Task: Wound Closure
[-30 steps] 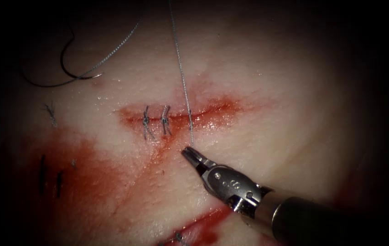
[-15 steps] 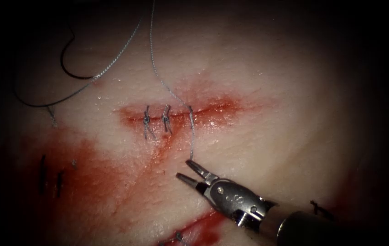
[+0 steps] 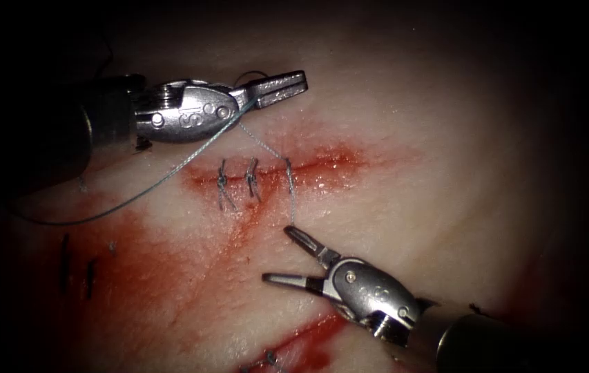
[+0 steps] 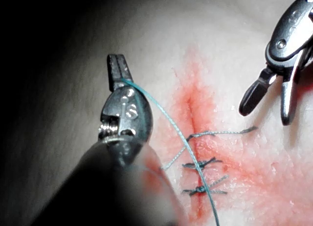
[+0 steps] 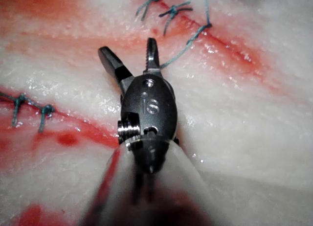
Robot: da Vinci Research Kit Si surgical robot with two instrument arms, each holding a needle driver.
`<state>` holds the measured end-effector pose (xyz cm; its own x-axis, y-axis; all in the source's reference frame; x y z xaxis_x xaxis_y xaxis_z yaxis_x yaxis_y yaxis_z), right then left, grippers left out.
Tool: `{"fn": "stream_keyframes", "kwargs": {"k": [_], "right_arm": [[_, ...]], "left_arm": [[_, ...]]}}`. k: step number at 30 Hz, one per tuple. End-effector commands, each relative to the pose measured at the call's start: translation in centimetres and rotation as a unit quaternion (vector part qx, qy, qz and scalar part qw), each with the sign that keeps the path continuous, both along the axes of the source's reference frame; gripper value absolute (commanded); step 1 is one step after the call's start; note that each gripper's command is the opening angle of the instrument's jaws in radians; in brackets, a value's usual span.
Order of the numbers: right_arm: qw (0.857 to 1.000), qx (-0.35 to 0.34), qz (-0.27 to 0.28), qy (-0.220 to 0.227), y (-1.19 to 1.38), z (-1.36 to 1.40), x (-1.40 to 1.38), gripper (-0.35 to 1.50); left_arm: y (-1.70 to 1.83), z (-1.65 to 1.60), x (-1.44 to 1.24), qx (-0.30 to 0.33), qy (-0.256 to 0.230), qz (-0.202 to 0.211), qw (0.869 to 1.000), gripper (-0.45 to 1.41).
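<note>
Count first: we see 2 tools, at least 2 cuts, at least 4 tied stitches, 1 untied stitch, 1 long thread. Tissue [image 3: 446, 173] is pale, moist, glistening, w/ red fluid [image 3: 135, 269] smeared below-left of the middle cut [image 3: 322, 166], a narrow horizontal slit. Two of the tied stitches [image 3: 235, 183] sit side by side across the cut's left part, each a small knot w/ short frayed tails. The untied stitch [image 3: 289, 190] crosses the cut just right of them.

Left tool [image 3: 277, 86]: polished metal, jaws together, clamped on the thread [image 3: 170, 176] near the jaw base. We see the thread, thin, grey, braided, run from those jaws down-right to the untied stitch; its other length sweeps down-left across the tissue toward the dark edge. In the left wrist view the thread drapes over the left tool [image 4: 116, 69] and continues past the stitches.

Right tool [image 3: 287, 255]: jaws wide apart in a V, holding nothing. Upper jaw tip lies at the free tail end of the untied stitch below the cut; contact we cannot confirm. Lower jaw points left over the tissue. In the right wrist view the right tool [image 5: 129, 52] shows serrated inner faces, w/ the tail running just beside one jaw.

Needle: we cannot locate it. Extra dark marks [image 3: 76, 266] sit at far left on the tissue, 2 short strokes.
</note>
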<state>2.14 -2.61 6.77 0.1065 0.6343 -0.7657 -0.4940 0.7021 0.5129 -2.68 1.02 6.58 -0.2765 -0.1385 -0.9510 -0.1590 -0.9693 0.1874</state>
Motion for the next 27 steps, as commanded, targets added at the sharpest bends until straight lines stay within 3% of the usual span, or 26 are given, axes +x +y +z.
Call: {"fn": "stream_keyframes", "kwargs": {"k": [1,2,9,11,12,19,23,27], "right_arm": [[1.0,0.002,-0.005,0.002,0.18,0.01,0.07,-0.27],[1.0,0.006,-0.01,0.002,0.24,0.01,0.07,-0.35],[0.997,0.016,-0.071,-0.006,0.66,0.22,0.02,-0.35],[0.996,0.007,-0.087,0.01,0.81,0.33,0.02,-0.35],[0.994,0.002,-0.104,0.036,0.96,0.45,0.03,-0.35],[0.985,0.023,-0.147,0.091,1.51,0.79,0.28,-0.35],[0.981,0.048,-0.155,0.109,1.62,0.93,0.45,-0.35],[0.972,0.089,-0.172,0.137,1.56,1.12,0.63,-0.35]], "left_arm": [[0.04,0.02,-0.04,0.002,-0.006,0.004,1.0,-0.45],[0.0,0.01,-0.02,0.006,-0.012,0.008,1.0,-0.45],[-0.24,0.01,0.19,0.04,-0.059,0.04,0.997,-0.45],[-0.32,0.0,0.26,0.043,-0.074,0.054,0.995,-0.45],[-0.42,-0.01,0.3,0.05,-0.087,0.075,0.992,-0.45],[-0.7,-0.04,0.28,0.071,-0.119,0.181,0.974,-0.45],[-0.72,-0.05,0.25,0.069,-0.132,0.194,0.97,-0.45],[-0.74,-0.08,0.22,0.067,-0.128,0.19,0.971,-0.45]]}}
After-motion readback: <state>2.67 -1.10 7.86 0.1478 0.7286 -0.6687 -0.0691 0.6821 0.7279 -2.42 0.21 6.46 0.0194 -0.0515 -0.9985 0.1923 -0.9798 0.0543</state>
